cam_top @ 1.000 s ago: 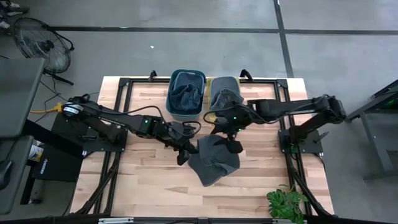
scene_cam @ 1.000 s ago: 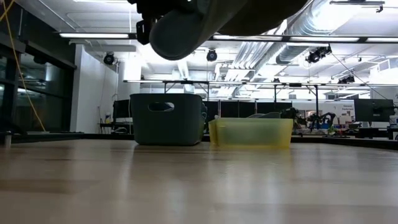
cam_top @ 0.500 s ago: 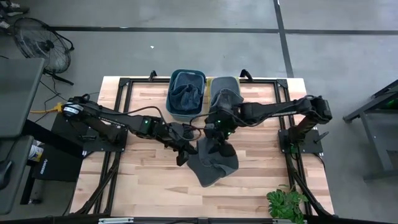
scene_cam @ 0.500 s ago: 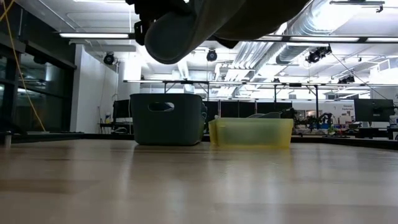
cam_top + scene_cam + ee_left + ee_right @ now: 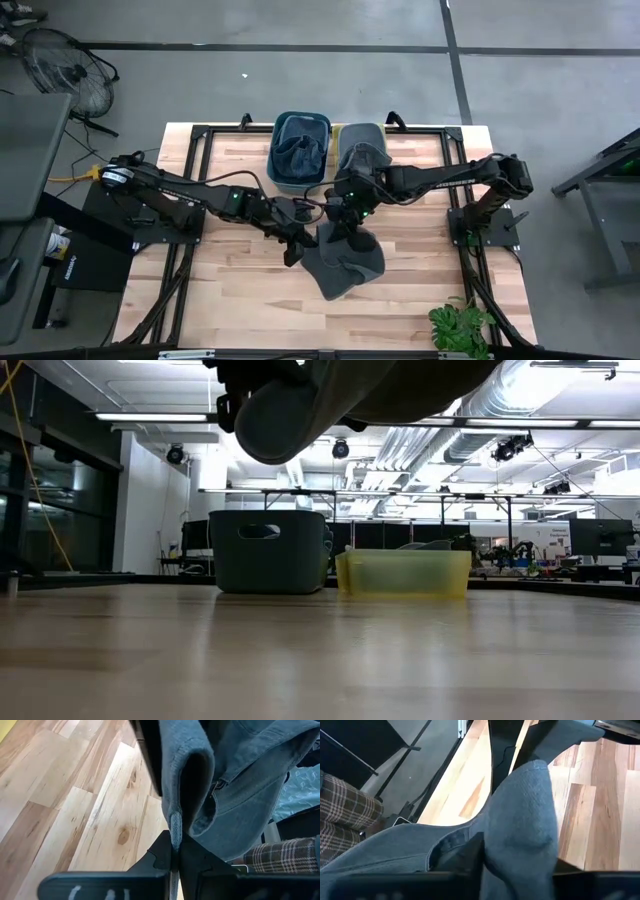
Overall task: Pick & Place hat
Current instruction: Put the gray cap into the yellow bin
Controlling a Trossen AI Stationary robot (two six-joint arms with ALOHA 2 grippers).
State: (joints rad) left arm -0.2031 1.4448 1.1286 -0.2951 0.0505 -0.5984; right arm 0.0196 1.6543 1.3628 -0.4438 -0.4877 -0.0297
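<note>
So the left arm has the floppy grey-blue fabric hat (image 5: 345, 262) held up off the light wooden plank desk (image 5: 220, 300), roughly mid-desk, just in front of the two bins. You can see from the low view that it's properly airborne, hanging above the boards with clear space under it.

The left gripper (image 5: 297, 243) is at the hat's left edge. In the left wrist view its fingers (image 5: 167, 857) are pressed together on a thin fold of the hat's rim, a really narrow pinch. The right gripper (image 5: 341, 222) comes in from the bin side and sits on the hat's upper part. In its wrist view the cloth bunches right over the fingers, and they're still closing on a thick wad of it, though the fabric hides the tips.

Behind it are the dark teal plastic bin (image 5: 299, 152), which already has dark cloth in it, and the pale yellow translucent bin (image 5: 362, 143), which also holds some grey fabric. Can't tell from this which one the hat is meant for.

My take on doing this bit well: let the right gripper close, then open the left and let the right take the hat alone, so the cloth isn't stretched between them. That left pinch is so slim it could slip off if the right arm pulls ahead. Keep the hat high enough to clear the bin wall, get it centred over the opening, then let go.
</note>
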